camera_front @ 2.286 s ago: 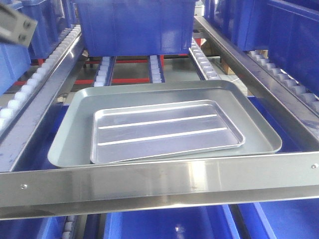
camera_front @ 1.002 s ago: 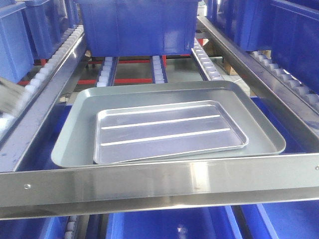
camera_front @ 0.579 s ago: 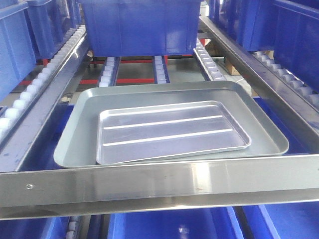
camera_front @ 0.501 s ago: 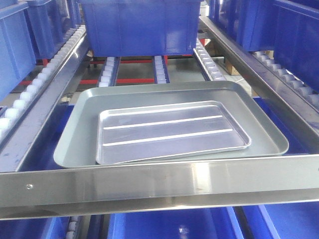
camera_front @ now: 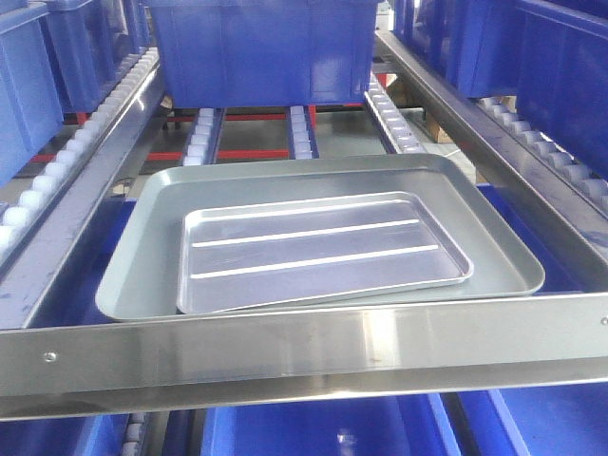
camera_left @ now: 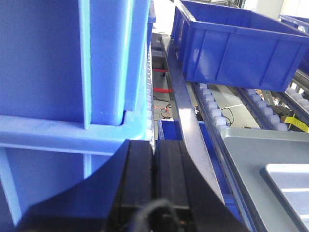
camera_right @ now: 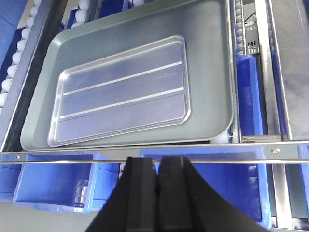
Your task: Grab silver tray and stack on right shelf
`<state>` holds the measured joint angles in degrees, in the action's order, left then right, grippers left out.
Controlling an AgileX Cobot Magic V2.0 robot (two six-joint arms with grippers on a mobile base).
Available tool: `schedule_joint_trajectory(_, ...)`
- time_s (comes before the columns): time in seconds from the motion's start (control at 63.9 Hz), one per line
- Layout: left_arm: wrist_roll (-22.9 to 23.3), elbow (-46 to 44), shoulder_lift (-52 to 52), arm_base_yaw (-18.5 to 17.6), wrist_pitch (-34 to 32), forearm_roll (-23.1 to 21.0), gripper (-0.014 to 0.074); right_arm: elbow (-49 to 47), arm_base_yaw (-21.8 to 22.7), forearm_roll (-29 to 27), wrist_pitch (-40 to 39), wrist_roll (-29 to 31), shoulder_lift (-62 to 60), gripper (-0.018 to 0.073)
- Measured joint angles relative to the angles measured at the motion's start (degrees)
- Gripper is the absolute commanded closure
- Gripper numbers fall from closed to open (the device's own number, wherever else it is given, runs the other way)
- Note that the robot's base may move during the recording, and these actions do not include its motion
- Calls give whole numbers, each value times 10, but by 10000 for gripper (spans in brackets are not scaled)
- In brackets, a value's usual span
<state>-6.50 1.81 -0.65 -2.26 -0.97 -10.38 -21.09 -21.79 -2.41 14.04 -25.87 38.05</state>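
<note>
Front view: the silver tray (camera_front: 321, 250) lies inside the grey tray (camera_front: 133, 275) on the shelf (camera_front: 304, 351), long axis left-right. Left wrist: my left gripper (camera_left: 153, 181), pressed shut, sits left of the tray. Right wrist: my right gripper (camera_right: 157, 191), also closed, hovers nearer, tray ahead. No writing readable.

Silver tray (camera_right: 123, 91) lying inside larger tray (camera_right: 212, 58), ahead of right gripper (camera_right: 157, 193) and past front crossbar (camera_right: 203, 156). Bin (camera_left: 241, 43) farther back on rollers (camera_left: 212, 104), ahead and right of left gripper (camera_left: 153, 179). Stacked bins (camera_left: 63, 63) close on left.
</note>
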Motion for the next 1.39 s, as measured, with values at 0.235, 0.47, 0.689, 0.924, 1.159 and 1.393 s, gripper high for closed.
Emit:
schedule_joint_trajectory(0.235,0,0,0,0,0,1,696,0,0,0,0,0,0,492)
schedule_joint_trajectory(0.47,0,0,0,0,0,2,697,0,0,0,0,0,0,492)
schedule_joint_trajectory(0.689,0,0,0,0,0,2,696,0,0,0,0,0,-1,492)
schedule_joint_trajectory(0.924,0,0,0,0,0,2,696,36,71,-16,5,200,-81,492)
schedule_joint_trajectory(1.159,0,0,0,0,0,2,697,150,205,-21,0,248,-282,492)
schedule_joint_trajectory(1.393,0,0,0,0,0,2,697,225,234,-18,-23,251,-385,492)
